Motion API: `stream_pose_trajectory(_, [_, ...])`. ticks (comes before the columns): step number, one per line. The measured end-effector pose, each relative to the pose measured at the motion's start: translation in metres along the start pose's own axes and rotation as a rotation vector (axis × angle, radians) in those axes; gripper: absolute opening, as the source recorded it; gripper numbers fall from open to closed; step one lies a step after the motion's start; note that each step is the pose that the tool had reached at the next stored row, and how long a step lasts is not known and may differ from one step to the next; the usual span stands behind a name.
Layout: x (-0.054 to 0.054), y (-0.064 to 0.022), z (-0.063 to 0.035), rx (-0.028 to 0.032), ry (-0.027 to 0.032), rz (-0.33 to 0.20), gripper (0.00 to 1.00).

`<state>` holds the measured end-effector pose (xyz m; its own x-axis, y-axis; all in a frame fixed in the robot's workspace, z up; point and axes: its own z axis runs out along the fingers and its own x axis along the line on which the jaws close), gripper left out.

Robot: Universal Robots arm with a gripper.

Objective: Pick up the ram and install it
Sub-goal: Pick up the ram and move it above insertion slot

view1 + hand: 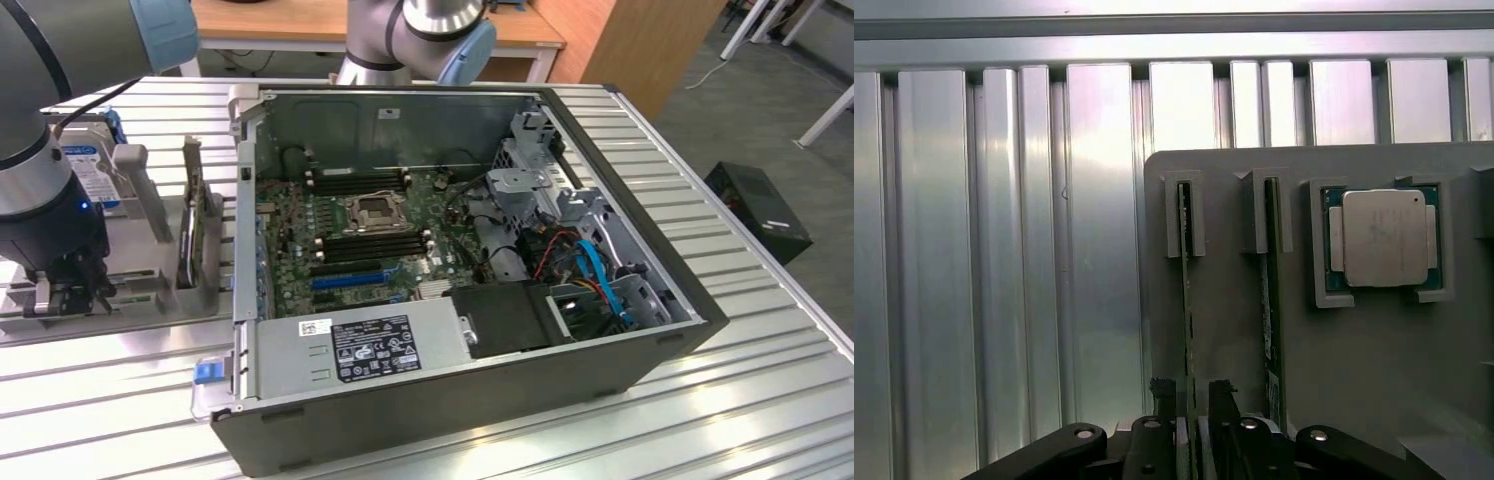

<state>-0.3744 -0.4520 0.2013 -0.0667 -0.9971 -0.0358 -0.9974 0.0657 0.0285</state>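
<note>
The ram is a thin green stick standing on edge in a slot of a grey holder. My gripper straddles its near end, one black finger on each side with narrow gaps left, so the jaws look open. A second stick stands in the neighbouring slot. In the exterior view the gripper is low over the holder at the exterior view's left, beside the open computer case. The motherboard's black memory slots lie inside the case.
A square silver processor rests in a pocket of the holder beside the sticks. A hard drive stands in a fixture behind the gripper. Inside the case are a power supply, the processor socket and blue cables. The table is ribbed metal.
</note>
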Motion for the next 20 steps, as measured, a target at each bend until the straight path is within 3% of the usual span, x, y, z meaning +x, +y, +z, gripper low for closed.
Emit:
stream_pose_trajectory(16, [0.0001,0.0,0.0018,0.0,0.0,0.0,0.27])
stream_pose_trajectory(20, [0.0,0.0,0.0019,-0.0001,-0.0001,0.0,0.2])
